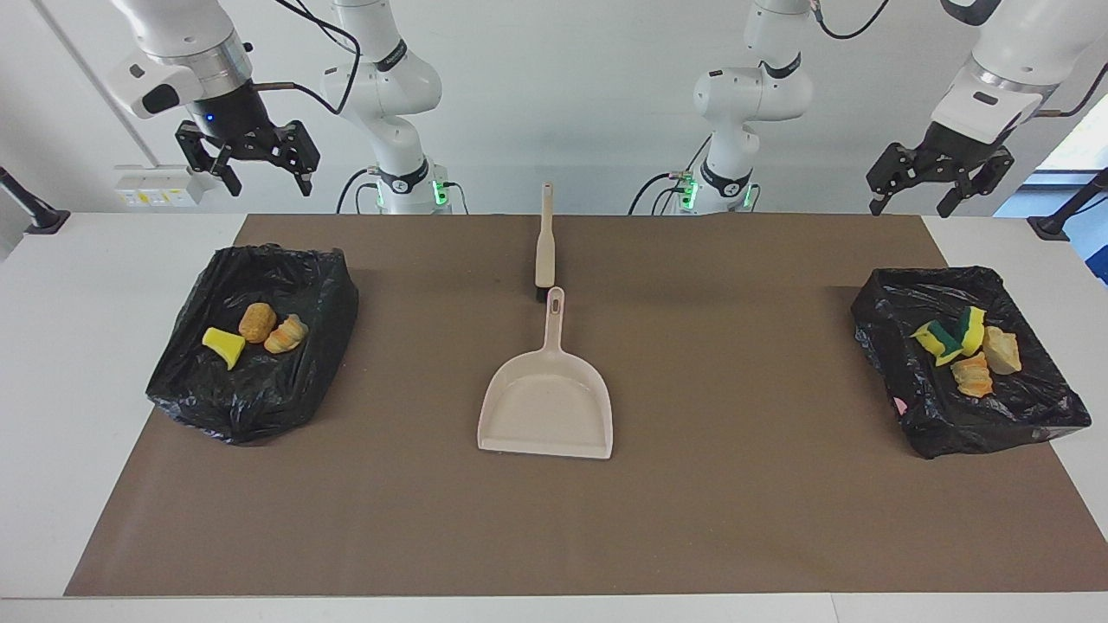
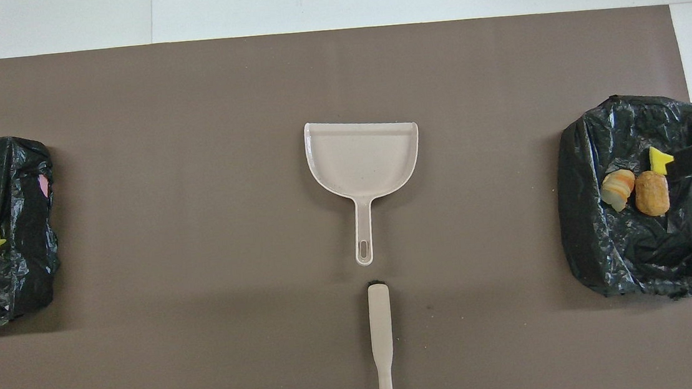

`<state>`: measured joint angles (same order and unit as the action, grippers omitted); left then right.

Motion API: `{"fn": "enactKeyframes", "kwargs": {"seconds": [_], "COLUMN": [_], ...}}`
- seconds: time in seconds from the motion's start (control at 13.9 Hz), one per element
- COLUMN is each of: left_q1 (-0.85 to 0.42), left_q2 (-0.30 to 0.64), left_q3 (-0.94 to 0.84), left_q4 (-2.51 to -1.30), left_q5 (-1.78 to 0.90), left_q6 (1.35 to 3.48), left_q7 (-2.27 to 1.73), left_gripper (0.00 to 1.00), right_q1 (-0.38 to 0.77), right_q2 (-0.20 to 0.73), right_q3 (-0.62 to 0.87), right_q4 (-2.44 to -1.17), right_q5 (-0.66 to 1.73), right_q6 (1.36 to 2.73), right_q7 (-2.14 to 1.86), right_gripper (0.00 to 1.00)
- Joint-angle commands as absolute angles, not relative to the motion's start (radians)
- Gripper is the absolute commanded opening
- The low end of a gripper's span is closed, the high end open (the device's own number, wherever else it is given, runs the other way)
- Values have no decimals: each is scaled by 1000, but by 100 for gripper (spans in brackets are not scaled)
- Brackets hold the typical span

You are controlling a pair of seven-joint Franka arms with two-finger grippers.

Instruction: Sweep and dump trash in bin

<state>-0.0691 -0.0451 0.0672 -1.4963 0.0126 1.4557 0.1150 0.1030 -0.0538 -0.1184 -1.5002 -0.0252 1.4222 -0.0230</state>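
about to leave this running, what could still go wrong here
1. The dustpan lies with its handle almost touching the brush, so grabbing one could knock the other.
2. Trash already sits in loose black bags, which may sag and spill.
3. Both grippers hang open and empty over the table ends.

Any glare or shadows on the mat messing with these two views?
Facing view: soft daylight, a faint diffuse shadow band on the brown mat near the dustpan handle, mild sheen on the black bin bag at the right arm's end. Overhead view: even light, a soft shadow band across the mat beside the brush; no blown-out glare.
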Motion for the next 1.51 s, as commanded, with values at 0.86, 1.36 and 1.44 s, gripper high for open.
{"fn": "enactKeyframes", "kwargs": {"seconds": [0.86, 1.36, 1.44], "left_q1": [41, -15, -15], "left_q2": [-106, -104, -104], "left_q3": [-57, 9, 11], "left_q4": [-1505, -1502, -1500], "left_q5": [-9, -9, -9], "left_q6": [1351, 1356, 1356], "left_q7": [115, 120, 120], "left_gripper": [100, 100, 100], "right_q1": [101, 101, 101], "right_q2": [-69, -69, -69], "right_q3": [-124, -123, -124], "right_q4": [-1520, -1519, -1519], "right_q5": [-9, -9, -9], "right_q6": [1434, 1434, 1434], "right_q7": [-40, -40, -40], "right_gripper": [100, 100, 100]}}
